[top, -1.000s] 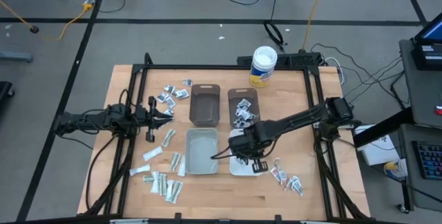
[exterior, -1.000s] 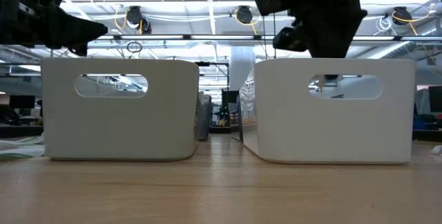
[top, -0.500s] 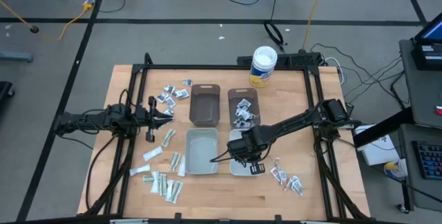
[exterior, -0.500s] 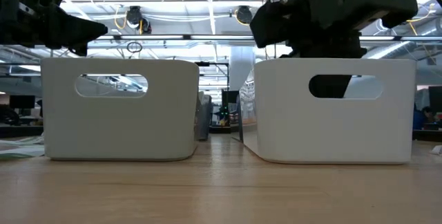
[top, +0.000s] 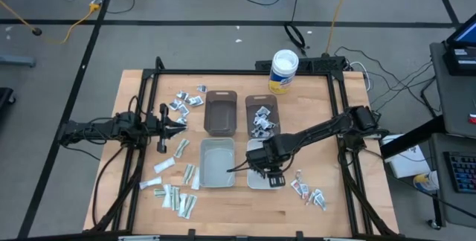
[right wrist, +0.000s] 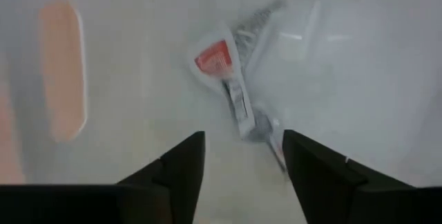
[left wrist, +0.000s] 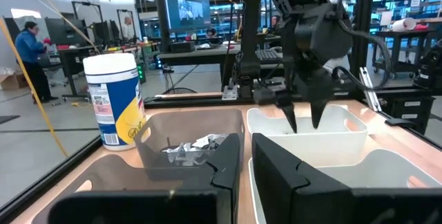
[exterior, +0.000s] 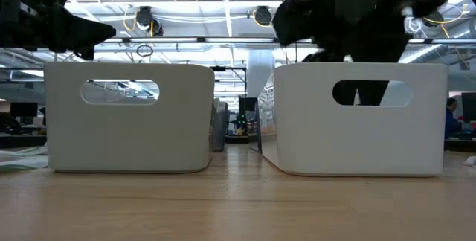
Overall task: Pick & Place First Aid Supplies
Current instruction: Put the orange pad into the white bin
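Hanging over the white bin (top: pixel 262 175) at lower centre-right of the high view, the right pincer (top: pixel 269 171) has its fingers spread, and a packet (right wrist: pixel 228 75) with a red mark lies loose on the bin floor between them. The left pincer (top: pixel 177 123) waits at centre-left; it is nearly closed. More packets (top: pixel 175 198) lie scattered on the table (top: pixel 223 222).

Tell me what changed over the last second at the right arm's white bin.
The right gripper dipped into the right-hand white bin, opened its fingers and let go of a red-marked packet, which now lies on the bin floor. The left gripper stayed parked over the table's left side; bins, tub and loose packets did not move.
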Tool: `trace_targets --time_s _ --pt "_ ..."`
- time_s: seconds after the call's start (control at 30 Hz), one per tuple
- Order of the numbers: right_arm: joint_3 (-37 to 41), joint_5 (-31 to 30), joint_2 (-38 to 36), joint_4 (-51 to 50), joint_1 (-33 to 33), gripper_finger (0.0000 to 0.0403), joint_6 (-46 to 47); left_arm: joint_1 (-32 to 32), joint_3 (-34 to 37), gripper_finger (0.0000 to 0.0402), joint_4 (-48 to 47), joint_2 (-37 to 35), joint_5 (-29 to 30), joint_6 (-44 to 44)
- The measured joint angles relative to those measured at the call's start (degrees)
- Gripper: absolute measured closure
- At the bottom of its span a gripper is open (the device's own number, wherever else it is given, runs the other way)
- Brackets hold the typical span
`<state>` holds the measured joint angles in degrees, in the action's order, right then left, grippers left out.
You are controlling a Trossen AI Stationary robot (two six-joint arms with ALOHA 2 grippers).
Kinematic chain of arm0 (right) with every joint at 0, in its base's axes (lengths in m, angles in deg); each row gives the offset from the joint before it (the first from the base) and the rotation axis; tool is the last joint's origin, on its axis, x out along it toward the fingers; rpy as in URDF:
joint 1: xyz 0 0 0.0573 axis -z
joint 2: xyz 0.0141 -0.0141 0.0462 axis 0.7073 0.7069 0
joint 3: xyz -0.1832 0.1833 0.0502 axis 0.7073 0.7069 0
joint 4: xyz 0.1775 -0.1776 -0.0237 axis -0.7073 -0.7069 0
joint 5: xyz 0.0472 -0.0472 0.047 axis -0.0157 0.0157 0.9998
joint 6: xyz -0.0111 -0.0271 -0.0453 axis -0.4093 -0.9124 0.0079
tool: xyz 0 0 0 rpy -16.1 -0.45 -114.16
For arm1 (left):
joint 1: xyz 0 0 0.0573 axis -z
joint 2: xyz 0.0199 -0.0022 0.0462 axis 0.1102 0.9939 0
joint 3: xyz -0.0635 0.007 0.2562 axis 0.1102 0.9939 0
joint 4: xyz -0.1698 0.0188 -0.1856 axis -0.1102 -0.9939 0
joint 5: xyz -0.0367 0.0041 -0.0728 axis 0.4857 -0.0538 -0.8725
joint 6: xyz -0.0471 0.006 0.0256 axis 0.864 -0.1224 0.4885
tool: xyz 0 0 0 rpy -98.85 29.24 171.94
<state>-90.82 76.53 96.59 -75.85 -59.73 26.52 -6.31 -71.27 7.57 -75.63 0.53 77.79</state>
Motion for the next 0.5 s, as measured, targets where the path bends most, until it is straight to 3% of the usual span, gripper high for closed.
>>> trace_targets --time_s 0.17,0.5 --pt "0.96 -0.05 -3.91 -2.84 0.29 0.0203 10.34 0.01 0.02 0.0355 0.0 -0.01 0.0 0.0" --pt "10.62 -0.14 -13.88 -3.51 -0.86 0.0231 42.16 0.01 0.0 0.0355 0.0 0.0 0.0 0.0"
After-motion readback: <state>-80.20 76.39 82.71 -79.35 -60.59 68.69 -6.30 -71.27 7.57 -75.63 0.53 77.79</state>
